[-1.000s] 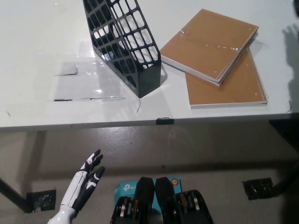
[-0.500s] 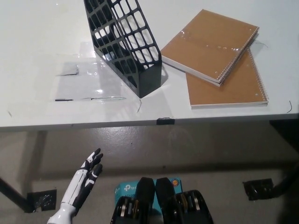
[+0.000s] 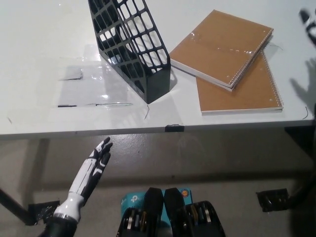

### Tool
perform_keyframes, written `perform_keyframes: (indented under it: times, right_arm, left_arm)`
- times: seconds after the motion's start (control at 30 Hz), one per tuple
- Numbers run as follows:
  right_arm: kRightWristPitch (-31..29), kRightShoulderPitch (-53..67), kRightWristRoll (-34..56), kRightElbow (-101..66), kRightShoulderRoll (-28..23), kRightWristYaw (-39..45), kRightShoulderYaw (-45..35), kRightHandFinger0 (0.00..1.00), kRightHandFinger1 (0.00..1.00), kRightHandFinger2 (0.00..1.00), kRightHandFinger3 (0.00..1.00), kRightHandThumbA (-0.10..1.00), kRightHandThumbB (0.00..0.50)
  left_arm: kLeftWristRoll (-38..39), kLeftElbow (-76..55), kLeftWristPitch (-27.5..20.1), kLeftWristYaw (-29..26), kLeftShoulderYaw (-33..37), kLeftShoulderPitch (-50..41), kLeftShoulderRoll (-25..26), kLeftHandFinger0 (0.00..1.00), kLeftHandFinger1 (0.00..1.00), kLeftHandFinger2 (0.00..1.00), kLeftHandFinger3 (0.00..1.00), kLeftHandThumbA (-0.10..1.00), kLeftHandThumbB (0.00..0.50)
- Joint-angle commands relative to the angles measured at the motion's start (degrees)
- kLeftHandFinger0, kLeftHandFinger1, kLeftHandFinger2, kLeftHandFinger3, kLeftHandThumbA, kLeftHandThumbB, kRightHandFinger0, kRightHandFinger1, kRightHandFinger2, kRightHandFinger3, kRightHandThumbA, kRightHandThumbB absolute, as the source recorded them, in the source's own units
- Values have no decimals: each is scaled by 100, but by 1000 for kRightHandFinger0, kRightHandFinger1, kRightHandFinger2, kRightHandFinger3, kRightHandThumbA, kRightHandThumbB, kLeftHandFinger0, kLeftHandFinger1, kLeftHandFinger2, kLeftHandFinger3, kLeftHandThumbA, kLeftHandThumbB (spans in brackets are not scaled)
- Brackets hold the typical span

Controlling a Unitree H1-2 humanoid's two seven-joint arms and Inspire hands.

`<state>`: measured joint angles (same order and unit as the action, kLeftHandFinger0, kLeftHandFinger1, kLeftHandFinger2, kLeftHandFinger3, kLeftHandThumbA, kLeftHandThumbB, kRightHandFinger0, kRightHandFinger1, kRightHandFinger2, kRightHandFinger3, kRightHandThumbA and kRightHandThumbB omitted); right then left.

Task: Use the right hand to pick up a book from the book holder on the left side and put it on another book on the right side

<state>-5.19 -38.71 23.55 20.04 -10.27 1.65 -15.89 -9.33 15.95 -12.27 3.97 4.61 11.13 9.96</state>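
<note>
The black mesh book holder (image 3: pixel 133 47) stands on the white table (image 3: pixel 39 34), left of centre, and I see no book through its mesh. To its right, a brown spiral notebook (image 3: pixel 222 47) lies askew on top of a second brown spiral notebook (image 3: pixel 247 91). Only a small dark part of my right hand (image 3: pixel 309 22) shows at the top right edge, apart from the books; its fingers are cut off by the frame. My white left hand (image 3: pixel 94 165) hangs below the table's front edge at the lower left, open with straight fingers.
Clear tape or film patches (image 3: pixel 89 86) lie on the table left of the holder. A small black clip (image 3: pixel 174 128) sits on the front edge. The lower notebook reaches close to the table's front right edge.
My left hand has risen and stretched up toward the table edge. More of my right hand now shows at the top right edge. Books and holder have not moved.
</note>
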Motion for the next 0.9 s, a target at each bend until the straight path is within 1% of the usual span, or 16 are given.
perform_keyframes:
  times: [0.0, 0.03, 0.1, 0.17, 0.2, 0.23, 0.27, 0.33, 0.37, 0.4, 0.43, 0.53, 0.67, 0.73, 0.77, 0.87]
  right_arm:
    - [-65, 1248, -1509, -5432, 141, 997, 1801, 1000, 1000, 1000, 1000, 837, 286]
    - [-116, 1339, -1479, -5352, 174, 989, 1827, 1000, 1000, 1000, 1000, 832, 273]
    - [-173, 1566, -1445, -5122, 300, 895, 1870, 1000, 1000, 1000, 1000, 806, 276]
    - [-381, 1753, -1455, -4678, 369, 870, 1913, 1000, 1000, 1000, 1000, 790, 249]
    - [-476, 1822, -1548, -4485, 377, 851, 1941, 1000, 1000, 1000, 1000, 785, 241]
    - [-629, 1884, -1737, -4104, 407, 802, 1977, 1000, 1000, 1000, 1000, 750, 239]
    - [-634, 1921, -1759, -4090, 402, 776, 2000, 1000, 1000, 1000, 1000, 746, 238]
    - [-841, 2010, -2019, -3501, 431, 647, 2071, 1000, 1000, 1000, 1000, 690, 210]
    - [-1062, 2089, -2341, -3097, 423, 529, 2141, 1000, 1000, 1000, 1000, 626, 166]
    - [-1058, 2143, -2556, -2817, 413, 389, 2203, 1000, 1000, 1000, 1000, 627, 181]
    - [-1237, 2154, -2717, -2349, 402, 276, 2254, 1000, 1000, 1000, 1000, 636, 188]
    - [-1391, 2374, -2818, -1773, 385, 151, 2402, 1000, 1000, 1000, 1000, 657, 227]
    - [-1330, 2710, -2810, -1599, 354, 153, 2564, 1000, 1000, 1000, 1000, 618, 251]
    - [-1405, 2835, -2871, -1453, 319, 121, 2608, 1000, 1000, 1000, 1000, 593, 244]
    - [-1397, 2897, -2888, -1436, 315, 113, 2623, 1000, 1000, 1000, 1000, 600, 259]
    - [-1467, 3048, -2934, -1232, 273, 154, 2687, 1000, 1000, 1000, 1000, 583, 239]
  left_arm:
    - [54, -143, -166, 148, -97, 1001, 320, 1000, 1000, 1000, 1000, 1000, 160]
    - [68, -125, -174, 151, -101, 1010, 320, 1000, 1000, 1000, 1000, 1000, 152]
    - [87, -113, -188, 141, -108, 982, 308, 1000, 1000, 1000, 1000, 1000, 149]
    - [84, -101, -185, 149, -98, 950, 311, 1000, 1000, 1000, 1000, 1000, 152]
    - [82, -92, -199, 159, -90, 926, 318, 1000, 1000, 1000, 1000, 1000, 157]
    - [82, -82, -214, 171, -80, 908, 323, 1000, 1000, 1000, 1000, 1000, 159]
    - [81, -84, -218, 173, -74, 886, 321, 1000, 1000, 1000, 1000, 1000, 160]
    - [72, -125, -181, 179, -60, 811, 315, 1000, 1000, 1000, 1000, 1000, 161]
    - [91, -141, -201, 204, -43, 722, 319, 1000, 1000, 1000, 1000, 1000, 159]
    - [94, -151, -223, 213, -31, 668, 327, 1000, 1000, 1000, 1000, 1000, 159]
    - [91, -171, -214, 223, -18, 608, 338, 1000, 1000, 1000, 1000, 1000, 164]
    - [98, -243, -258, 233, 18, 320, 335, 999, 1000, 1000, 1000, 1000, 165]
    - [114, -277, -301, 293, 73, 37, 342, 990, 1000, 1000, 1000, 1000, 176]
    - [101, -325, -276, 282, 111, -106, 311, 980, 1000, 1000, 1000, 1000, 183]
    - [95, -336, -277, 277, 124, -165, 299, 976, 1000, 1000, 1000, 1000, 186]
    - [60, -400, -290, 244, 155, -387, 274, 965, 1000, 1000, 1000, 1000, 185]
